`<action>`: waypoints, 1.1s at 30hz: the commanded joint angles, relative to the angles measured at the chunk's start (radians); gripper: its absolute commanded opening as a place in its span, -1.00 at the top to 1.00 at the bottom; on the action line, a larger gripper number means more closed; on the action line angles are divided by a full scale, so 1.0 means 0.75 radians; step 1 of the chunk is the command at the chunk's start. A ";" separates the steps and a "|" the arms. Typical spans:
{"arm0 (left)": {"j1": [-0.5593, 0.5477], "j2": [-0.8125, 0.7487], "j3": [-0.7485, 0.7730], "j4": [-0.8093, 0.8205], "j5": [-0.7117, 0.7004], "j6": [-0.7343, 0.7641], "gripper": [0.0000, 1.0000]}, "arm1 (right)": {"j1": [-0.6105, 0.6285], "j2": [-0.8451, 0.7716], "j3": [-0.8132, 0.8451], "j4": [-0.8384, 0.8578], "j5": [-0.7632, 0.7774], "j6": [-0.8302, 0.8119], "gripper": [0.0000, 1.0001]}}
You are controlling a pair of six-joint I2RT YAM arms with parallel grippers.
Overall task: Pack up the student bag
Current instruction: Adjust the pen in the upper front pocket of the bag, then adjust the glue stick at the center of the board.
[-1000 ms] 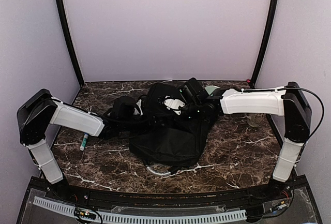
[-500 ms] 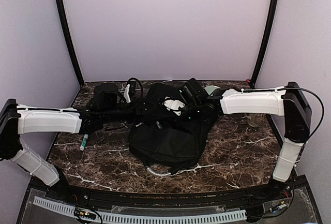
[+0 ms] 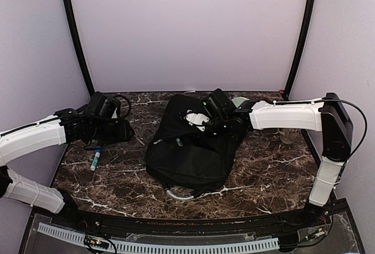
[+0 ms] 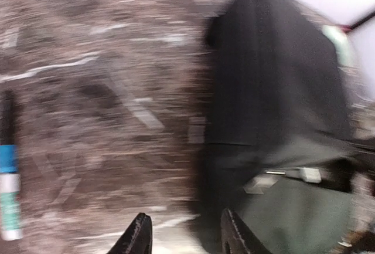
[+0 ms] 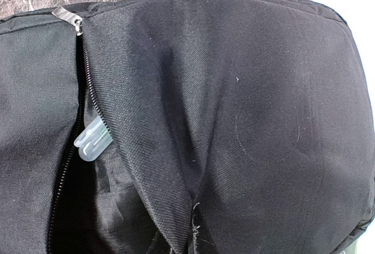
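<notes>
Heavy blur smears the left wrist view — a pen (image 4: 8, 172) is cropped by its left edge, the student bag (image 4: 275, 90) by its right.

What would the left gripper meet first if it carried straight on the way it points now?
Most likely the student bag: the left gripper points across the table at the bag's side nearest that arm. The wrist view is blurred, so depth is uncertain.
</notes>
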 commanded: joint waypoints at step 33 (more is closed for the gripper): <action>0.667 0.604 0.033 -0.465 0.271 0.444 -0.09 | 0.037 -0.025 0.012 -0.016 -0.132 -0.005 0.96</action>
